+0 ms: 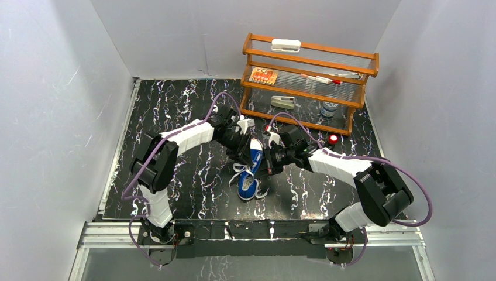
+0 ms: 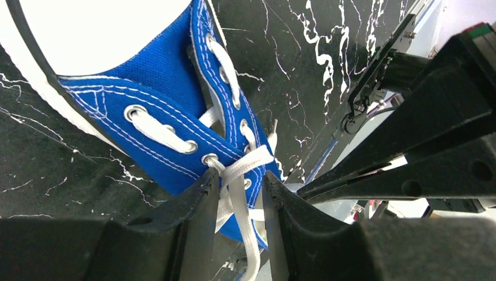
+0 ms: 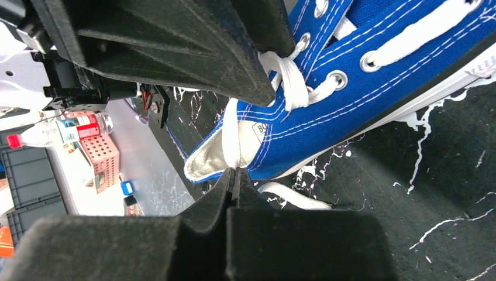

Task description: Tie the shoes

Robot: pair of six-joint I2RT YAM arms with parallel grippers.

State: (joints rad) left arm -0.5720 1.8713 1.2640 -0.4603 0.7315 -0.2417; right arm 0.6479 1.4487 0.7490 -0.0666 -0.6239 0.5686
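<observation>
Presently the sneaker [image 1: 250, 172] lies about mid-tabletop [image 1: 175, 193], slightly nearer the near edge than the far one, with both arms converged over it. The left arm rises from its base at the near-left corner, bends sharply at the elbow and reaches toward the centre, wrist angled down onto the shoe. The left gripper [image 2: 240, 177] has its fingers drawn close together at the top eyelets, and the white laces [image 2: 237, 175] run through the narrow gap between them; whether the pads actually press on the laces cannot be told. The right arm mirrors this pose from the near-right corner, elbow out toward the right edge, forearm pointing inward. The right gripper [image 3: 234, 171] is clenched, its fingertips pinching a white lace strand at the shoe's opening. A wooden rack [image 1: 310, 82] stands at the far-right corner, well apart from the shoe.
</observation>
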